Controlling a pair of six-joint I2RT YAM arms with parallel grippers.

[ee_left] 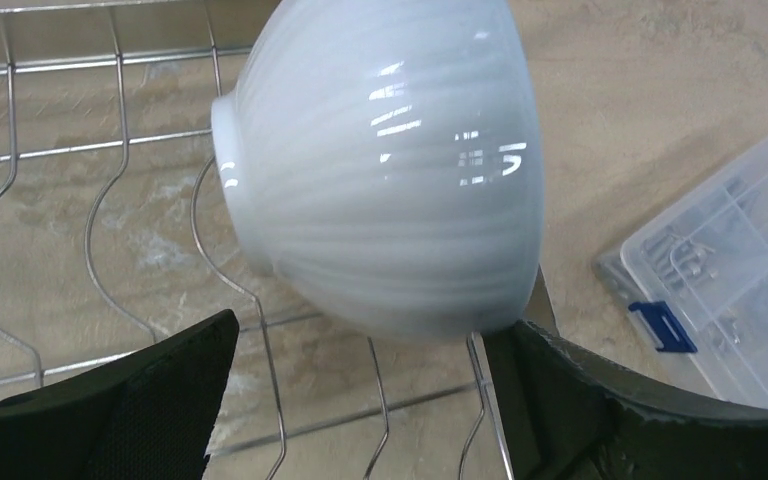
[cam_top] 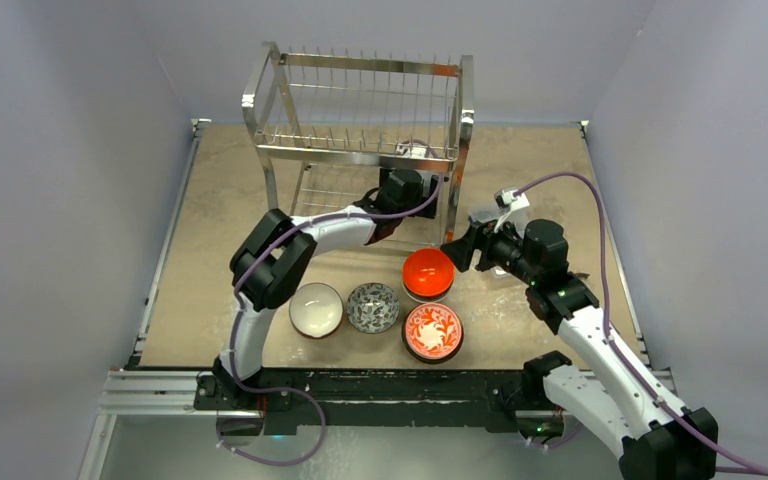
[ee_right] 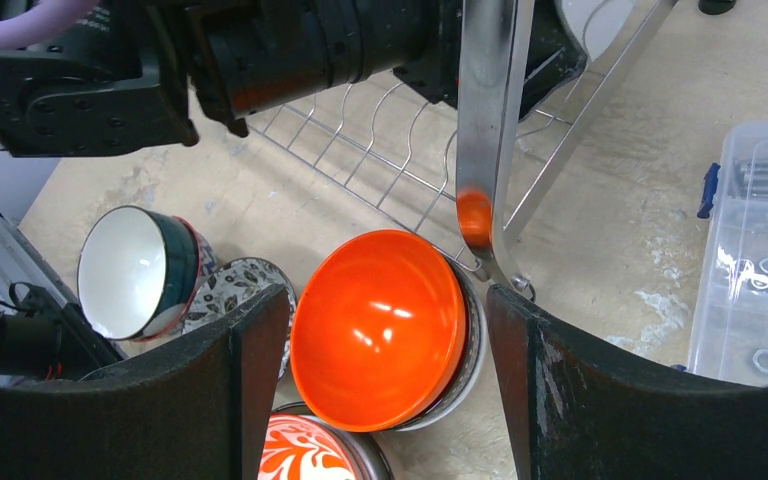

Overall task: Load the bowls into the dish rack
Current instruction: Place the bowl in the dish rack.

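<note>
Between grey walls, a mottled beige tabletop bears the dish rack.

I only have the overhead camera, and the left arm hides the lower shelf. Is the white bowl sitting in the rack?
Observer: Yes. The left wrist camera shows the white bowl lying on its side on the dish rack wires.
Operator: Is the left gripper clamped on it?
Observer: No. The left gripper is open, and one finger stands well clear of the bowl.
Operator: What is in front of the right gripper?
Observer: The right gripper is open and holds nothing. The orange bowl shows between its fingers, nested in a second bowl.
</note>
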